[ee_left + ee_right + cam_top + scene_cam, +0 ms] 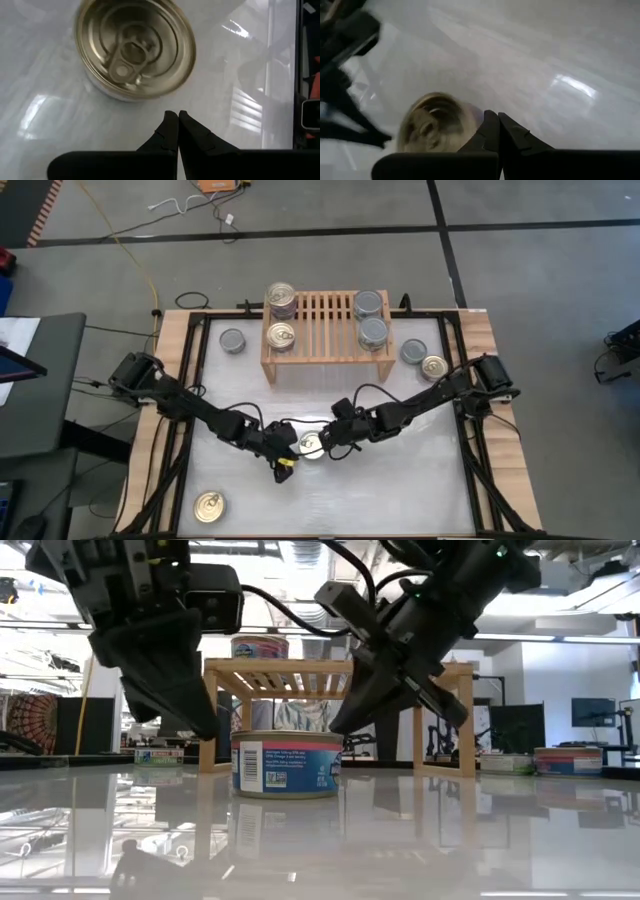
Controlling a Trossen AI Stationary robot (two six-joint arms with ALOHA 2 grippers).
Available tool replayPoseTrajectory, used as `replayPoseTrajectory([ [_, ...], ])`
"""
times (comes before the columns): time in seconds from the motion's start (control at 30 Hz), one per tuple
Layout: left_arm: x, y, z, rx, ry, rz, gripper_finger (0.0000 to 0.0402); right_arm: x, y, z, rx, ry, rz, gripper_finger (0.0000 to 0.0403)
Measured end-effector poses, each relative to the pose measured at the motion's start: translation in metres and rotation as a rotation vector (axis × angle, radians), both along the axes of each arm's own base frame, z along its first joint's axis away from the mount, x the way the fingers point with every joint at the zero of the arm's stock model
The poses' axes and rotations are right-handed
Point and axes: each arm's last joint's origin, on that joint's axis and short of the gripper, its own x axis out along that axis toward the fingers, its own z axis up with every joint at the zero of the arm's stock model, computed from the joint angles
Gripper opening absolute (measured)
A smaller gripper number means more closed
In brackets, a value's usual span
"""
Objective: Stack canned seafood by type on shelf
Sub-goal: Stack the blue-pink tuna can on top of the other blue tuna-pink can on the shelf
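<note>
can between the fingers (287, 763): a blue, white and pink wrapper with a barcode panel and lines of small print, none of it readable
can on the shelf, beyond the fingers (259, 646): a pink and blue wrapper, lettering too small to read
gold lid just ahead of the left fingers (134, 47): no lettering can be read

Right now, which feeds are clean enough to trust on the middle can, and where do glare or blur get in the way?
Left wrist view: sharp on the gold-topped can, with window glare streaking the table. Right wrist view: the same can is smeared and soft. Low view: label visible but too small to read, glossy surface mirrors it. High view: clear but small.
</note>
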Motion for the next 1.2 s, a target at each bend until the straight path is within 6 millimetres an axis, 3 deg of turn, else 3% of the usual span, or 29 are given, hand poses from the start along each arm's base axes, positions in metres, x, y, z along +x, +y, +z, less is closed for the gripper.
replayPoseTrajectory([
  [0.4,0.007,0.02,-0.001,0.085,-0.003,-0.006,0.0,0.003,0.008,-0.005,0.062,-0.013,0.032,0.0021],
  [0.87,0.007,0.038,-0.004,0.202,0.034,0.141,0.0,-0.002,0.04,-0.002,0.243,-0.039,0.156,0.0021],
  [1.2,-0.008,0.051,0.02,0.216,0.05,0.177,0.0,-0.006,0.036,0.006,0.22,-0.027,0.16,0.0021],
])
